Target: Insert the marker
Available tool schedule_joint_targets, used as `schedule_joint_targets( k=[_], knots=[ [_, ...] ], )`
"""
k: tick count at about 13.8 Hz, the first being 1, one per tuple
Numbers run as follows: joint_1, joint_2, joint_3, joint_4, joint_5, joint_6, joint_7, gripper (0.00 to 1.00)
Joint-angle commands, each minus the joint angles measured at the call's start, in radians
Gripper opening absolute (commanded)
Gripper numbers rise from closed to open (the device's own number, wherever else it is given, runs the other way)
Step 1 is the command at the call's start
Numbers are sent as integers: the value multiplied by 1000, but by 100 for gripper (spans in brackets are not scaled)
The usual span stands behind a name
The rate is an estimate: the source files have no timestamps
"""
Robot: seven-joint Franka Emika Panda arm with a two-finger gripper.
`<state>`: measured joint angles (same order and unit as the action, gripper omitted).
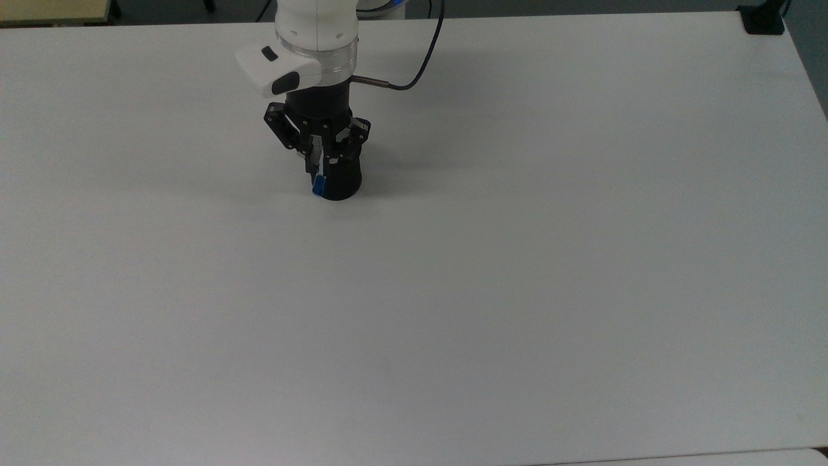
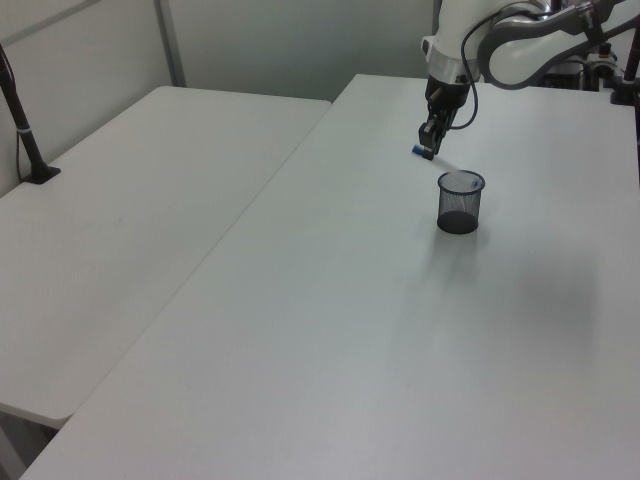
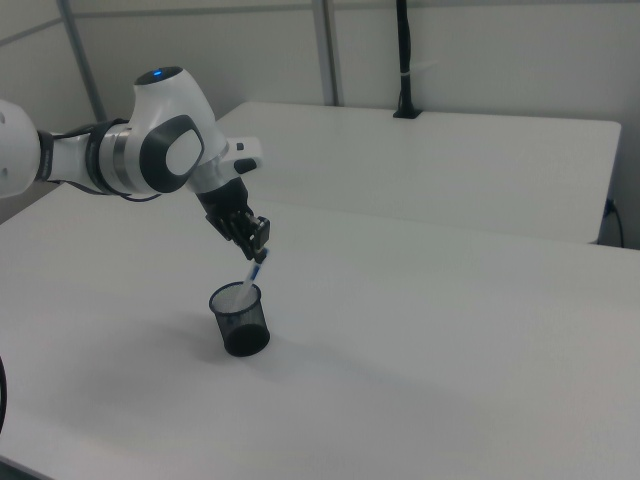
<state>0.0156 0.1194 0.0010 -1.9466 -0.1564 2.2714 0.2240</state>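
The marker [image 3: 251, 279], white with a blue cap, hangs tilted in my gripper [image 3: 258, 243], which is shut on its upper part. Its lower end dips into the mouth of the black mesh cup [image 3: 240, 321]. In the top view, the gripper [image 1: 321, 169] hovers over the cup [image 1: 339, 184] with the marker's blue cap [image 1: 317, 188] at the cup's left side. In the left view, the gripper [image 2: 428, 143] holds the marker [image 2: 423, 152] just up and left of the cup [image 2: 460, 202], which stands upright on the white table [image 2: 330, 330].
A second white table [image 2: 130, 190] adjoins on the left view's left, with a black post [image 2: 20, 110] clamped to it. A cable [image 1: 414, 71] trails from the arm's wrist. Open tabletop [image 1: 517, 272] spreads around the cup.
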Motion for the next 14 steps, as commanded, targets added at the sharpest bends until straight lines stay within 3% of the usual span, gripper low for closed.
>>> schedule_joint_targets(
  k=[1,5,9,12,14],
  knots=[
    [9,-7,7,-11,-14,16,5,100],
    [66,-9,10,30,-5,-28,2,100],
    [108,26,11,230,15,-295,-8,100],
    [115,23,10,313,99,-430,-72,100],
    [116,19,10,365,106,-539,-123,100]
  ],
)
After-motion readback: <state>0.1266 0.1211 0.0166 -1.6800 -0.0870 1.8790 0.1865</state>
